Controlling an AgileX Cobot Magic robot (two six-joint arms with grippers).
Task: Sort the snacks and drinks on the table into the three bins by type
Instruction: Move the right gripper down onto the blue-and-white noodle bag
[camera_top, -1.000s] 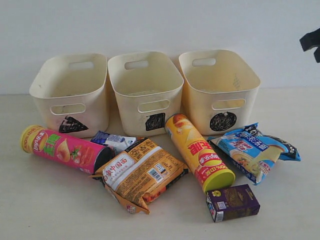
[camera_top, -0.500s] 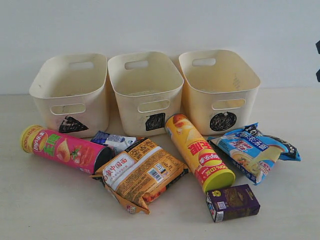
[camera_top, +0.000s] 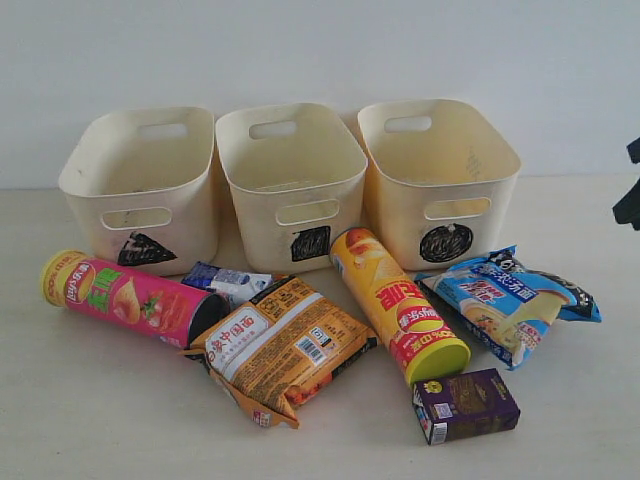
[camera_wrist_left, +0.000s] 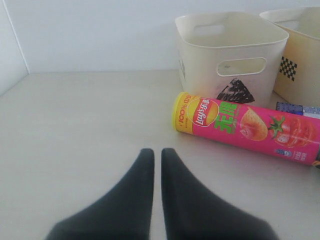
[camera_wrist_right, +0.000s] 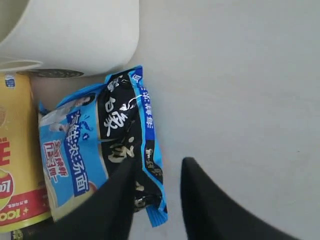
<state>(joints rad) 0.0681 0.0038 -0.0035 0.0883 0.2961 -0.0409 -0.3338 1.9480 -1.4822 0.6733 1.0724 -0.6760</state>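
Zero sorted yet: cream plastic bins (camera_top: 262, 215) at 12 o'clock look empty, snacks (camera_top: 285, 350) all on beige surface (camera_top: 100, 410). Left tool (camera_wrist_left: 156, 152) closed; right tool (camera_wrist_right: 160, 165) slightly parted over blue crinkly bag (camera_wrist_right: 95, 145) at 3 o'clock.

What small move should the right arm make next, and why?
Probably shift the right tool over the middle of the blue bag and lower it. Its jaws stand slightly apart above the bag's edge: one finger is over the wrapper, the other over bare table, so closing here would likely catch only the seam.
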